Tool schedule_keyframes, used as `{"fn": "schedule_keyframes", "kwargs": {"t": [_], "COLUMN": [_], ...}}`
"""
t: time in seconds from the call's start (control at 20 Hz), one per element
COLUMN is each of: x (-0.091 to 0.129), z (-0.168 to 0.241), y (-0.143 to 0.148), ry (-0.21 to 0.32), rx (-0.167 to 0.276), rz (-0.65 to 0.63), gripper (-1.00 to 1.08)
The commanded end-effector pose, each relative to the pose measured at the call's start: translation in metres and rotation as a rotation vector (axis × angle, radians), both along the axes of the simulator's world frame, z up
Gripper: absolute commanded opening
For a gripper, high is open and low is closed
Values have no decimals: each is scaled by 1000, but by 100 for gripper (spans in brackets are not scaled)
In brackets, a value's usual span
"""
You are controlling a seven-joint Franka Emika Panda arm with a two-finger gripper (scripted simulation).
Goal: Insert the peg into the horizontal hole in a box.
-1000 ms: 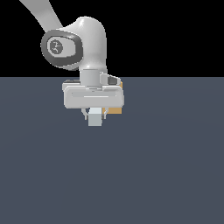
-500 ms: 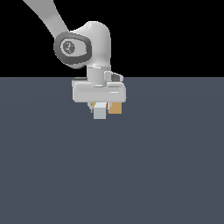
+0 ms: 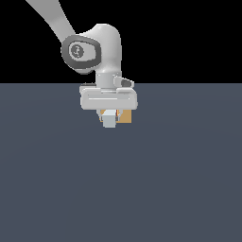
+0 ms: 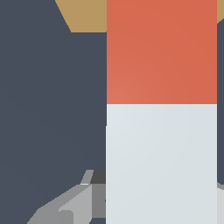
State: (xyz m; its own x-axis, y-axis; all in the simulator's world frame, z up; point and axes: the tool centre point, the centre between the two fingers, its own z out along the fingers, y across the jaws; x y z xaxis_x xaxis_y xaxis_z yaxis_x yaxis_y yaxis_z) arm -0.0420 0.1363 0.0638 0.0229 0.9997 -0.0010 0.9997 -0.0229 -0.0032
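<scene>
The peg (image 3: 109,120) points its pale grey end at the exterior view, held just under the white hand. My gripper (image 3: 109,116) is shut on it. In the wrist view the peg (image 4: 162,131) fills much of the picture, its white half near the grey fingers (image 4: 65,210) and its orange-red half running out toward the box (image 4: 85,15). In the exterior view the tan box (image 3: 125,116) shows right behind the peg, mostly covered by the hand. The hole is hidden behind the peg and the hand.
The dark blue-grey floor (image 3: 179,179) spreads flat around the box in the exterior view. The white arm (image 3: 90,47) rises from the hand toward the exterior view's upper left. Nothing else stands on the floor.
The hand has carried the peg toward the exterior view's right and farther back, up to the tan box. Most of that shift came in the first half second.
</scene>
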Motion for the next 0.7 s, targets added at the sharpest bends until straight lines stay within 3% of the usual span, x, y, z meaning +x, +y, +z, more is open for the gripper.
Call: {"fn": "schedule_keyframes", "kwargs": {"t": [0.0,0.4,0.65], "x": [0,1,1], "z": [0,2,2], "y": [0,2,20], "ry": [0,-2,-3], "rx": [0,1,2], "rz": [0,1,1], "gripper": [-100,-100,-100]}}
